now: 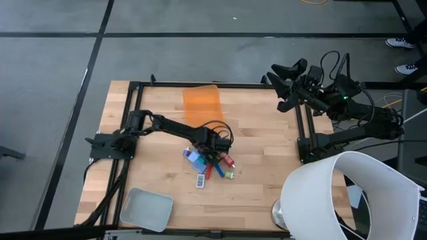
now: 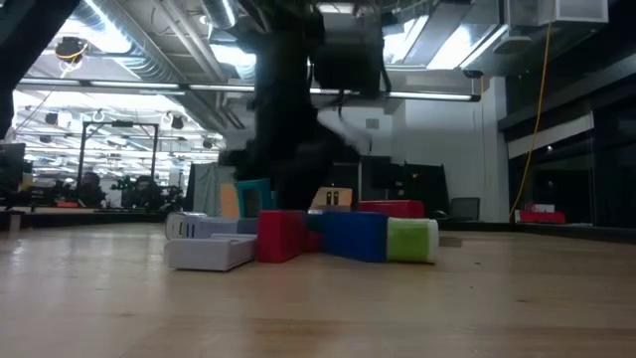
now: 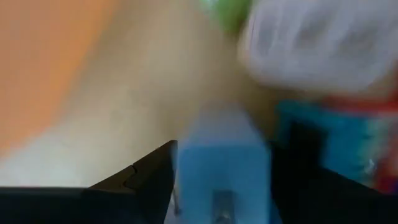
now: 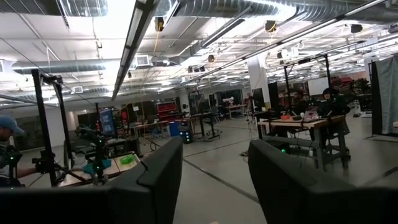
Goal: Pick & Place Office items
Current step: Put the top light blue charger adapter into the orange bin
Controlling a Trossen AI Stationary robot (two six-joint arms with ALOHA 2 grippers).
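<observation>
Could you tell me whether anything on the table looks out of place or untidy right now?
Only the office items: they lie jumbled in a heap mid-table, neither in the orange bin nor the grey tray.

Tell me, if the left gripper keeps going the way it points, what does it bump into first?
Probably the light blue piece: it sits right between the left gripper's fingers. The wooden table lies just beyond it. The view is blurry, so whether the fingers already touch the piece is unclear.
</observation>
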